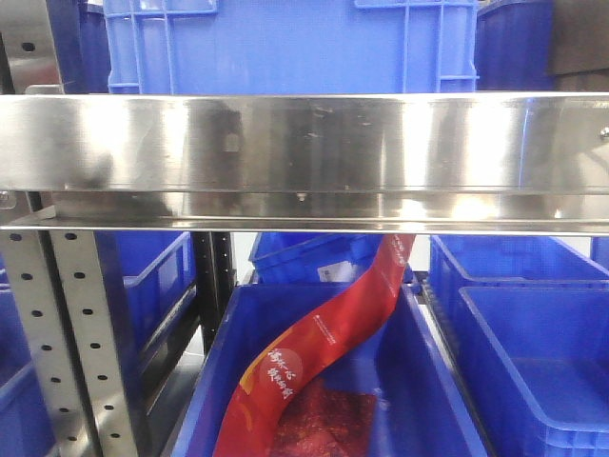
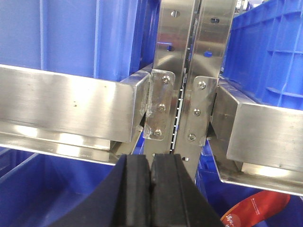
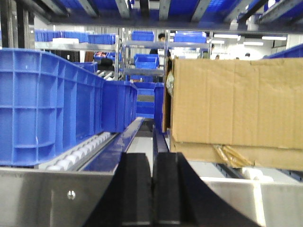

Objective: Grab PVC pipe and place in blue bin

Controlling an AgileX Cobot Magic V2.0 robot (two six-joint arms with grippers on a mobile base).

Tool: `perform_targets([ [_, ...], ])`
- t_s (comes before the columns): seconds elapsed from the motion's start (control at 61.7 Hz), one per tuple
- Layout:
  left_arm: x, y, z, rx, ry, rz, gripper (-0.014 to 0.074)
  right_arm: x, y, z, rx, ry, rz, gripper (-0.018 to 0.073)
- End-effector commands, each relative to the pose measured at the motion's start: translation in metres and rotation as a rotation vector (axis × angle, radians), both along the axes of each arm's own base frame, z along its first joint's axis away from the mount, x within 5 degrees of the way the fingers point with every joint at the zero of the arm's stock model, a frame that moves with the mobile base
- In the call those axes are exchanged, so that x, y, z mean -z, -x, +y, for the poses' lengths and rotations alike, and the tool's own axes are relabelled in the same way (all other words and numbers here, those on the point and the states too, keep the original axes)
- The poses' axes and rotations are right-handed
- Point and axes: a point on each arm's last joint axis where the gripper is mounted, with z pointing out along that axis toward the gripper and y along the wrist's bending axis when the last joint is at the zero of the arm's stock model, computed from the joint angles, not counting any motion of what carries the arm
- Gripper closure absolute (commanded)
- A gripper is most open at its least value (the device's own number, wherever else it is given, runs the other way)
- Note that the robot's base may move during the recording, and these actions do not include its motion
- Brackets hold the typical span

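Warehouse racking of steel shelves and blue bins, both hands empty, no PVC pipe in sight.

Nearest in each wrist view are the hands themselves: the left hand has its pads pressed together on nothing, and the right hand is the same. Just ahead of the left hand stands a steel upright with shelf beams running off to either side; below and to its right lies a red packet. Ahead of the right hand is a steel rail, then a roller lane, with a blue bin to its left and a cardboard box to its right. The pipe shows in no view, so its direction, its long axis and the nearer arm cannot be told.
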Motion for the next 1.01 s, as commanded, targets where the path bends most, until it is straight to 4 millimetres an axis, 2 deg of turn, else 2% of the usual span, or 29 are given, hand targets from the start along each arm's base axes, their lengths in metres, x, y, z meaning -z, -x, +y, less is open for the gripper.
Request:
perform_targets([
  [0.0, -0.0019, 0.0006, 0.0001, -0.002, 0.003, -0.023, 0.0707, 0.0008, 0.0001, -0.0002, 0.006, 0.009, 0.002, 0.0728],
  [0.989, -0.0019, 0.0006, 0.0001, -0.002, 0.003, -0.023, 0.0707, 0.0022, -0.0002, -0.0002, 0.005, 0.007, 0.017, 0.0728],
])
